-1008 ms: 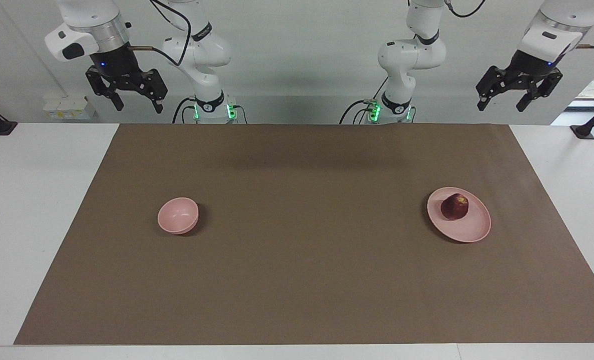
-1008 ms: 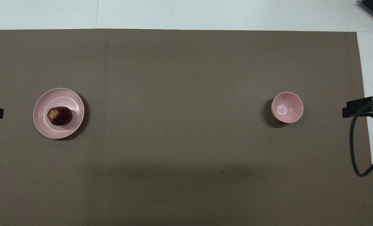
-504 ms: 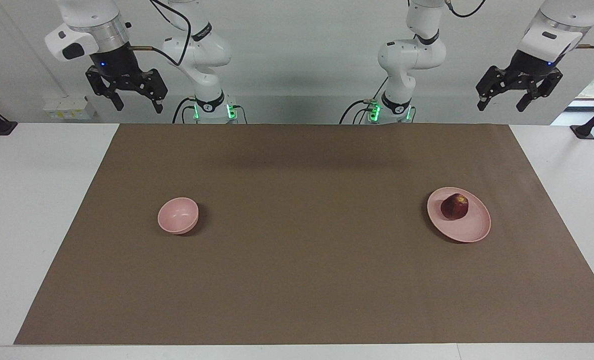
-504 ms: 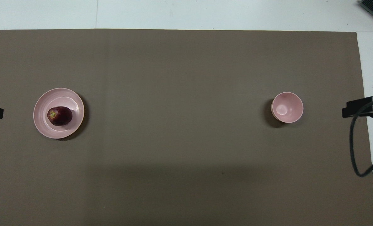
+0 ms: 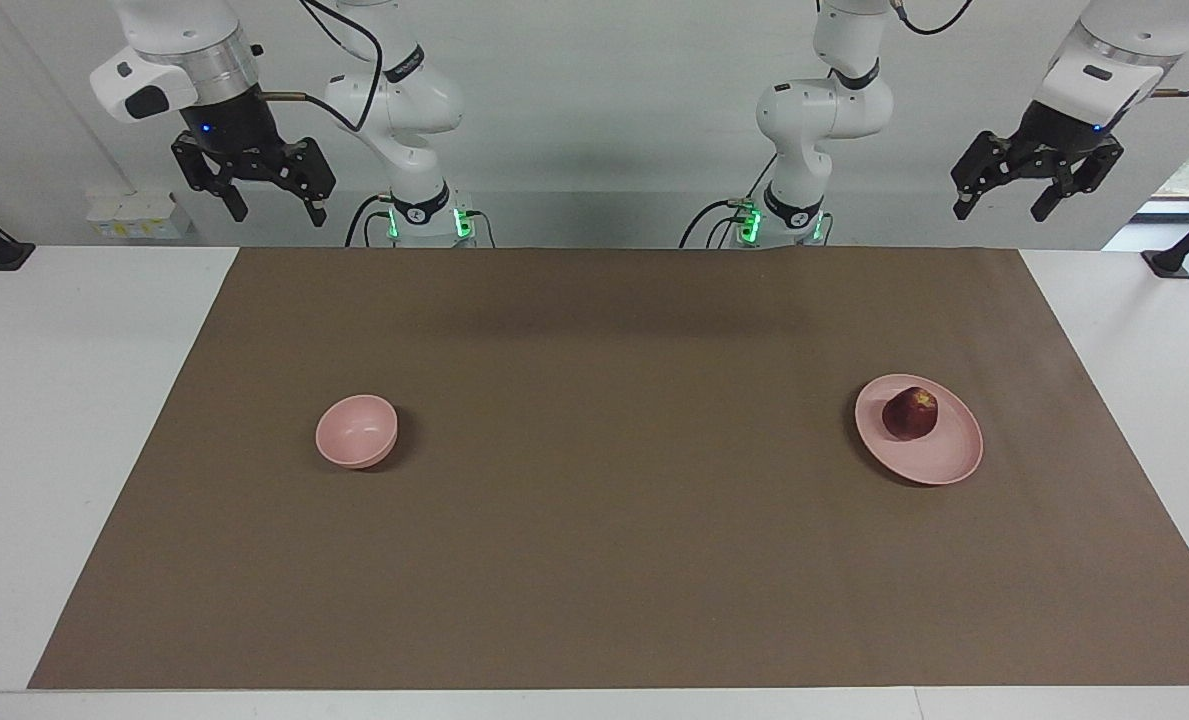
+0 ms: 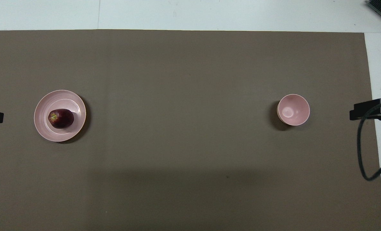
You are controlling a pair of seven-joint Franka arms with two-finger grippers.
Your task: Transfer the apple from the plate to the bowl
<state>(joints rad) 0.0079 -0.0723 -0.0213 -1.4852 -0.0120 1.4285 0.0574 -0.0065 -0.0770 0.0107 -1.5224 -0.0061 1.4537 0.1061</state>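
Surface (image 5: 84, 400): a wide white top carried everything, so both arms had free room to swing in from their own end.
Brown mat (image 5: 614, 560): it covered nearly the whole top, and the plate and the bowl both stood on it, well apart from each other.
Left pincer (image 5: 1004, 208): it hung high over the left arm's end of the surface, clear of the mat, its fingers spread wide and holding nothing. Judged from that pose, it was parked above the working area, and it was the one placed on the plate's end.
Right pincer (image 5: 272, 212): it hung raised over the right arm's end, fingers likewise apart and empty; this arm waited.
Plate (image 5: 944, 462): the shallow pink dish lay flat toward the left arm's end, probably set there to put the fruit within that arm's reach.
Bowl (image 5: 356, 430): the deep pink dish stood upright toward the right arm's end, mouth up and with nothing in it, ready to receive.
Apple (image 5: 910, 413): the dark red fruit sat on the plate, on the part nearer the robots, touched by neither pincer. It lay tipped, with its yellowish end turned sideways.
Stage: the move had not begun; a descent over the plate seemed the likely first step.
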